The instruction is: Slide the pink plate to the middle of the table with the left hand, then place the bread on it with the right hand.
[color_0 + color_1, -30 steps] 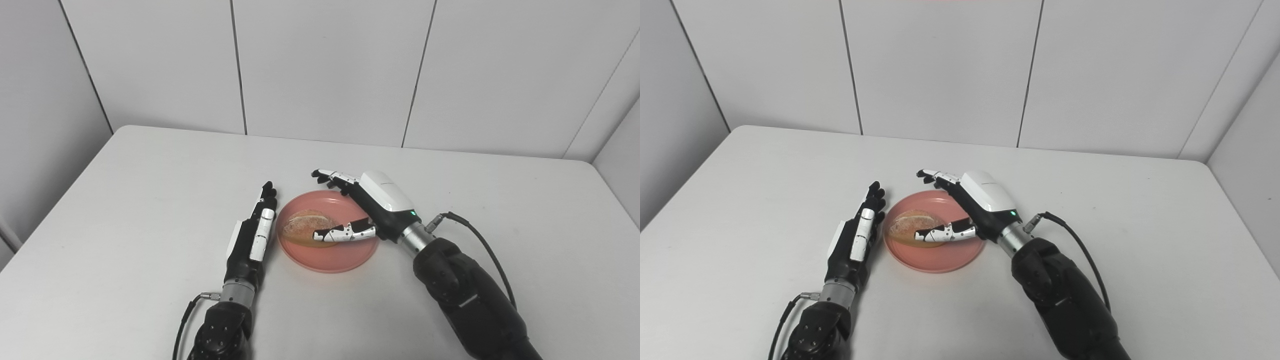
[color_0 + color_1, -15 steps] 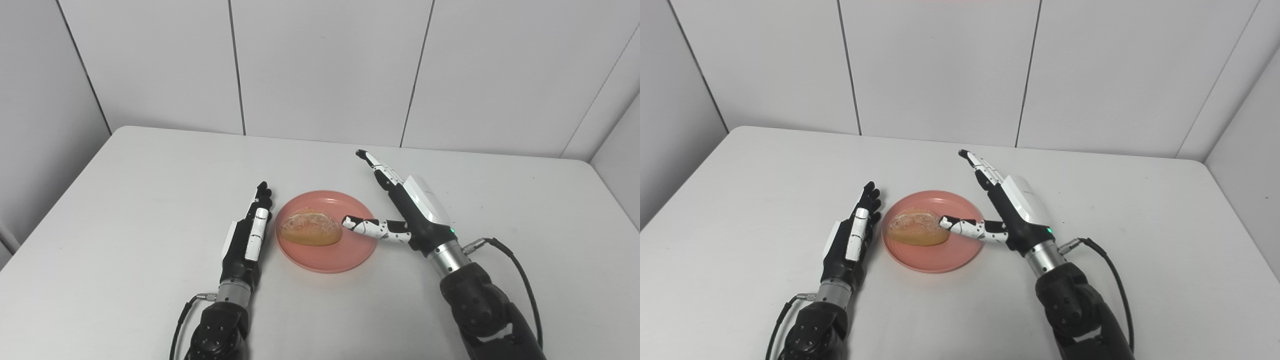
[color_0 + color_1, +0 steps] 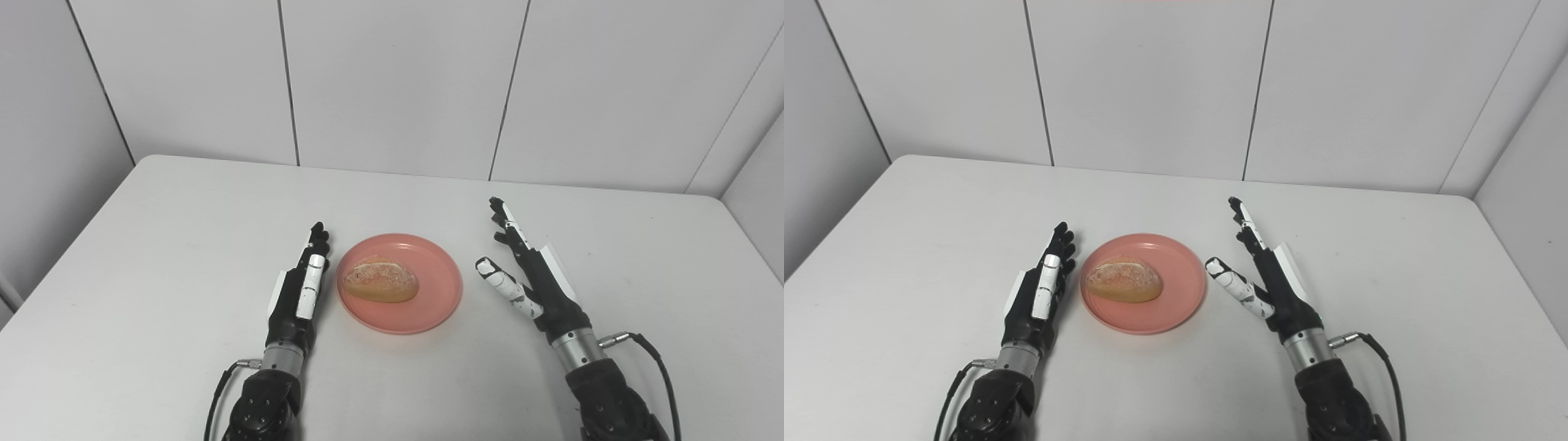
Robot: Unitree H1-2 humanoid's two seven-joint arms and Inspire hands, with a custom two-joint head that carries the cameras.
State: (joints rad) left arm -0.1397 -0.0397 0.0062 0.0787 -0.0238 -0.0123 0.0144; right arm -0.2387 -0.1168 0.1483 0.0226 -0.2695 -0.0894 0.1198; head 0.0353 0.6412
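Compared with a second ago, the left hand (image 3: 300,288) hasn't really budged: it's flat on its edge just beside the plate's left rim, fingers straight together, holding nothing. The pink plate (image 3: 429,306) sits in the same spot near the middle of the white table (image 3: 153,245), round, smooth and shallow, with the bread (image 3: 380,282) lying on its left half, an oval crusty roll, golden with a floury top. The big change is the right hand (image 3: 533,278): it was over the plate with its thumb at the bread, and now it's pulled back clear to the plate's right, fingers stretched up and forward, thumb splayed, empty.
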